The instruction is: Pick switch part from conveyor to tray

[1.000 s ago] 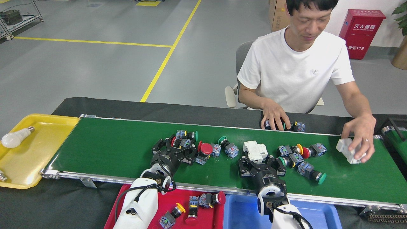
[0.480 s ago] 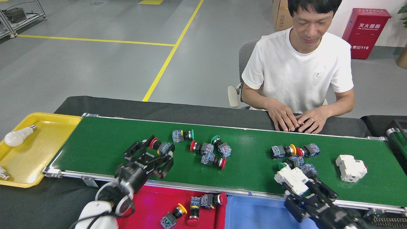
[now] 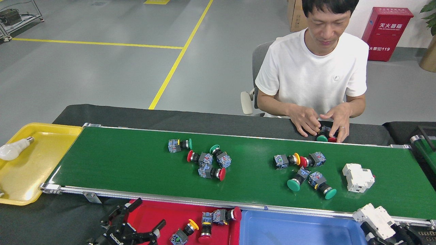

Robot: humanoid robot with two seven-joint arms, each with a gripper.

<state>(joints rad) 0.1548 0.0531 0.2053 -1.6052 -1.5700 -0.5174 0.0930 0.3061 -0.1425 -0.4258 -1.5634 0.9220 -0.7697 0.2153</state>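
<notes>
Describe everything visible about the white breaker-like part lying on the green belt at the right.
The white breaker-like part is a blocky, stepped housing that looks like moulded plastic, with a small red detail at its right edge. It lies flat on the conveyor, toward the right end, slightly skewed to the belt's edges. Nothing touches it: the nearest push-button switch lies apart to its left, and the right gripper is near but clear of it. A similar white part sits at the frame's lower right.

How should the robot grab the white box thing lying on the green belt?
Come straight down from above and pinch the white box across its narrower sides. It lies flat and alone on the belt, with free space all around, so the fingers fit on either side.
</notes>
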